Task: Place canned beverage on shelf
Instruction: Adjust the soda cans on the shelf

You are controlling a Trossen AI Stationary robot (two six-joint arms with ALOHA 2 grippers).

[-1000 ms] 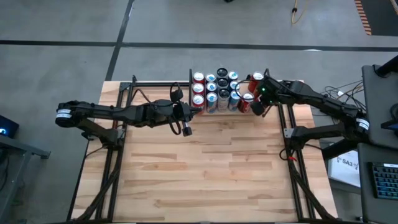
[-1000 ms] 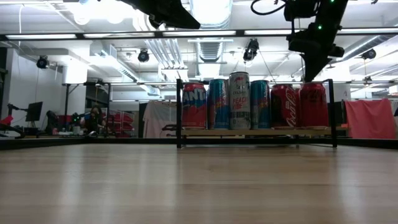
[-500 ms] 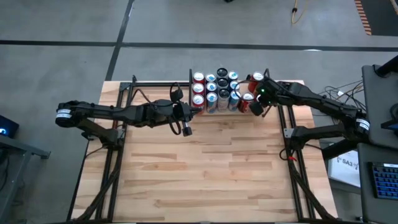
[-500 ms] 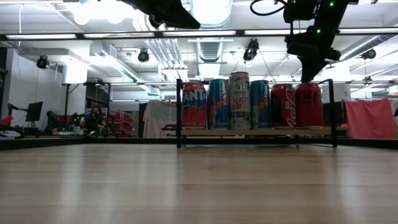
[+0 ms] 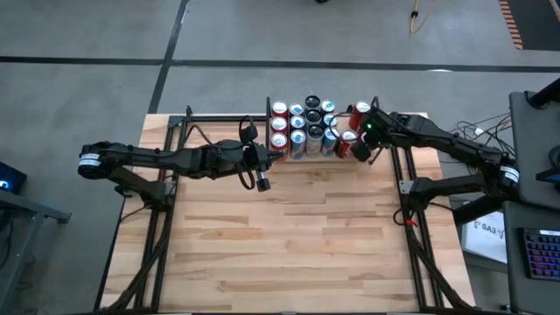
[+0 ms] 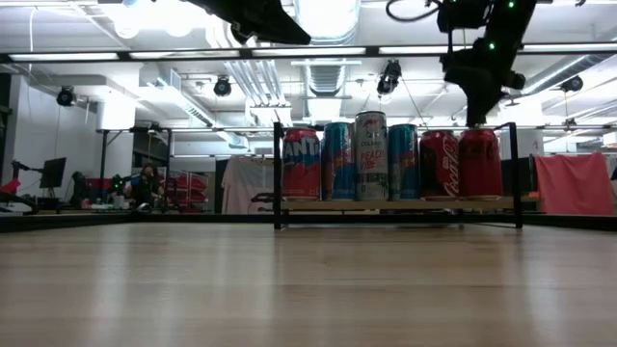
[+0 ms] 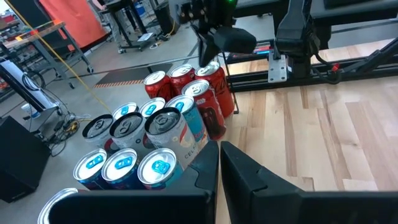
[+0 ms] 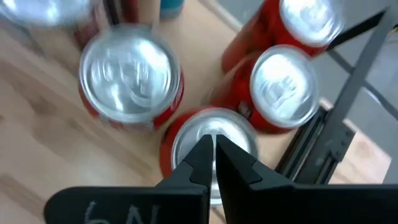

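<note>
Right gripper: fingers pressed together, holding nothing, poised just above the silver top of a red can; seen in the low view hanging over the last can at that end of the row.
Red can under it: upright on the shelf, at the corner nearest the right arm; two more red cans just beyond it, another red can just beside it.
Shelf: light-wood board with thin black rails, at the far edge of the tabletop between the two arms; rail runs close past the right gripper.
Cans on shelf: red, blue and silver, packed upright in rows, touching or nearly so.
Left gripper: fingers closed, empty, held above the table just beside the shelf's other end; red cans directly ahead of its fingertips.
Room beyond: racks, ceiling lights, a red cloth past the right gripper's side.
</note>
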